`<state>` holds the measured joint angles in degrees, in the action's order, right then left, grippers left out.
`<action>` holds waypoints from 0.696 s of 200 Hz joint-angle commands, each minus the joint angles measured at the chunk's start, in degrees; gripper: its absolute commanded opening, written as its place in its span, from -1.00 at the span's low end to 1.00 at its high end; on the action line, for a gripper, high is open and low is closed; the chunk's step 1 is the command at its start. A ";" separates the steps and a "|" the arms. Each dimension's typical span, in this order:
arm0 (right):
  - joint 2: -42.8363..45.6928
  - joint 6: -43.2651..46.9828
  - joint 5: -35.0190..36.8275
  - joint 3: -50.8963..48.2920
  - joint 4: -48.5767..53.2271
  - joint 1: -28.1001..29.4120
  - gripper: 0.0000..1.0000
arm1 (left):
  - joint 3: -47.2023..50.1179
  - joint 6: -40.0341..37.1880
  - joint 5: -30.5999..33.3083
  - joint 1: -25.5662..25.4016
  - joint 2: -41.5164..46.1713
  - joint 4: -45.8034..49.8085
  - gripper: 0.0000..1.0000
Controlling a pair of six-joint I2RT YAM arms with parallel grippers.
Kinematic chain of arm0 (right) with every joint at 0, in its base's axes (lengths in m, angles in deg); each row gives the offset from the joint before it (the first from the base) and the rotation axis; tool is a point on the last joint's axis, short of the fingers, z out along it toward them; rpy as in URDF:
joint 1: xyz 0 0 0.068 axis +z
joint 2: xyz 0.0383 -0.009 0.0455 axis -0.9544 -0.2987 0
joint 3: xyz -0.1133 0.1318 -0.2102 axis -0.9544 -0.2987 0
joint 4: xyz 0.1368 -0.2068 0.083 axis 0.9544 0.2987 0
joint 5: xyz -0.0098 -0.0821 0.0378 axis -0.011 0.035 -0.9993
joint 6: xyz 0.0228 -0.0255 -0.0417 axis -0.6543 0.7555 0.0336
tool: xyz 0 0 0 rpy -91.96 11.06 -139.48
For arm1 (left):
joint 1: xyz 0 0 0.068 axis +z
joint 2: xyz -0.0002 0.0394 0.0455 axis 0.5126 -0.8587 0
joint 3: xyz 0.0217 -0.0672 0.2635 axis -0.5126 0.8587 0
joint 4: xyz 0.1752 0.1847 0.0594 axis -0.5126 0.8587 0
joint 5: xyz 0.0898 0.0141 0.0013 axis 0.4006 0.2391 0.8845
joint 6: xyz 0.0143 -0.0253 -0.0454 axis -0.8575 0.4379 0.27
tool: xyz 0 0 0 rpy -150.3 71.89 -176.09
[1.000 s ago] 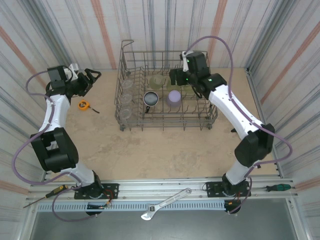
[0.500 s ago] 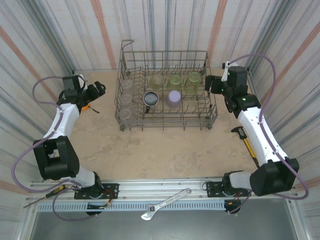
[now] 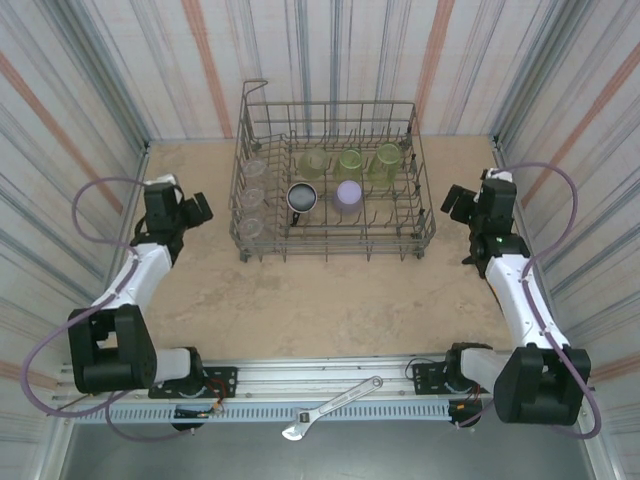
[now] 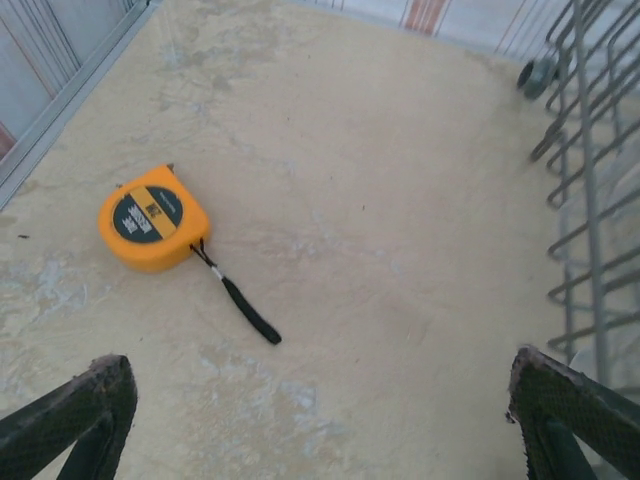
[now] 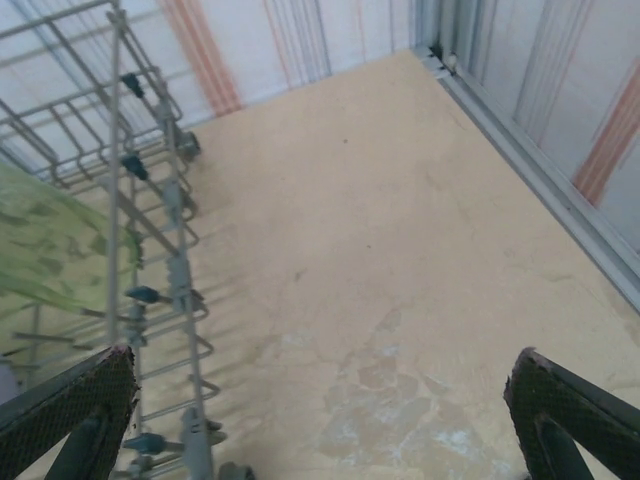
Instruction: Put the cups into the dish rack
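Orange tape measure (image 4: 153, 217) lies flat on the tabletop (image 3: 330, 300), round black label face up. Its black wrist strap (image 4: 240, 305) trails off one corner, stretched out straight on the surface. Tabletop is beige with a pale marbled pattern, some lighter scuffed patches.

Silver open-ended wrench (image 3: 332, 407) rests aslant at the near edge, across a grey perforated strip (image 3: 400, 412), just below the aluminium rail (image 3: 330, 372).

Walls (image 3: 330, 50) on three sides: whitish panels with vertical grey streaks and a few reddish-orange stripes.
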<state>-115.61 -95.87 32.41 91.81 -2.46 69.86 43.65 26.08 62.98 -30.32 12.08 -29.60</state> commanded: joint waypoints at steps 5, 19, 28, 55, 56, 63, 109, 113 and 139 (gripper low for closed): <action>0.79 -0.17 4.91 -3.09 -7.02 -0.55 0.97 | 4.64 -7.47 11.82 -3.95 -0.65 -10.33 0.97; 0.20 0.31 6.33 -4.20 -7.81 -0.50 0.97 | 7.07 -10.40 14.30 -5.31 -1.32 -14.52 0.97; -0.12 0.52 6.75 -5.13 -8.81 -0.51 0.97 | 8.40 -11.23 14.37 -5.61 -1.78 -16.58 0.97; -0.36 0.55 7.74 -8.18 -12.48 -0.57 0.97 | 13.04 -11.48 13.67 -5.88 -3.10 -23.92 0.97; -0.36 0.55 7.76 -8.31 -12.61 -0.53 0.97 | 13.22 -11.48 13.69 -5.92 -3.12 -24.35 0.97; -0.35 0.62 8.09 -8.88 -13.38 -0.50 0.97 | 14.32 -11.48 13.52 -5.88 -3.34 -26.17 0.97; 0.13 2.20 7.42 -13.25 -19.11 -0.53 0.97 | 17.41 -12.68 10.62 -6.05 -4.72 -33.80 0.97; 0.28 2.33 7.24 -13.74 -19.75 -0.50 0.97 | 17.65 -12.79 10.41 -6.05 -5.04 -34.58 0.97; 0.88 3.91 6.61 -16.68 -23.78 -0.58 0.97 | 19.10 -13.67 9.37 -6.05 -8.47 -40.57 0.97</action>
<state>-115.74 -94.65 38.88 77.52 -20.67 69.59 61.01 14.32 73.56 -35.96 6.35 -61.73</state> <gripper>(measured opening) 0.986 0.986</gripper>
